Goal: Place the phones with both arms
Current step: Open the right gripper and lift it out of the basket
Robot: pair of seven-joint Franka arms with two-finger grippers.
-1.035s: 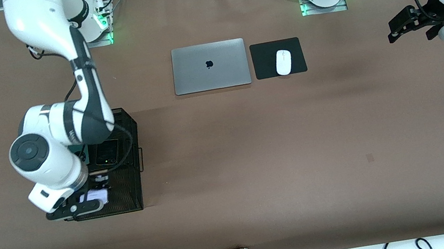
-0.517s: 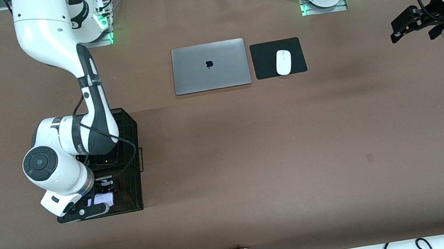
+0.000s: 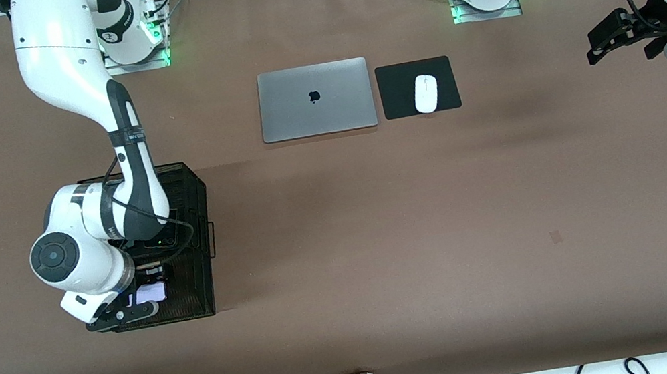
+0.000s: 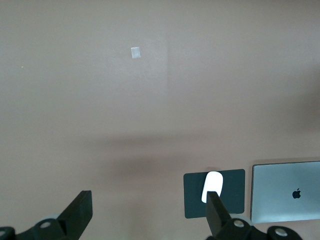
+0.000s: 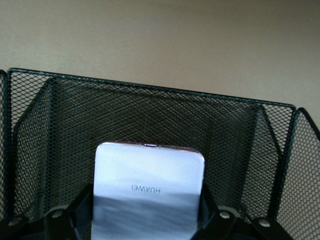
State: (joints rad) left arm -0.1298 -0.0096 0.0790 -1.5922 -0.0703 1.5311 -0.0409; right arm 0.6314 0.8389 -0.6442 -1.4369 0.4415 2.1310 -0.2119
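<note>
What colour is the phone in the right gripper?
Pale lilac phone, shown best in the right wrist view.

pale-lilac phone [image 5: 148, 190] | black mesh basket [image 5: 150, 110] | brown table [image 3: 380, 220]

Right gripper [image 3: 145, 298] is down inside the black mesh basket [image 3: 196, 237], at the basket's end nearer the front camera. Its fingers are clamped on the pale-lilac phone [image 3: 149, 293]. A dark phone [image 3: 160, 237] lies in the same basket, just beside the gripper and partly under the right arm [image 3: 102, 219]. Left gripper [image 3: 599, 41] hangs over bare table [image 3: 383, 239] at the left arm's end, fingers apart, holding nothing; that arm waits. Between the two grippers sit a grey laptop [image 3: 315, 100] and a white mouse [image 3: 425, 93] on a black pad [image 3: 418, 87].
</note>
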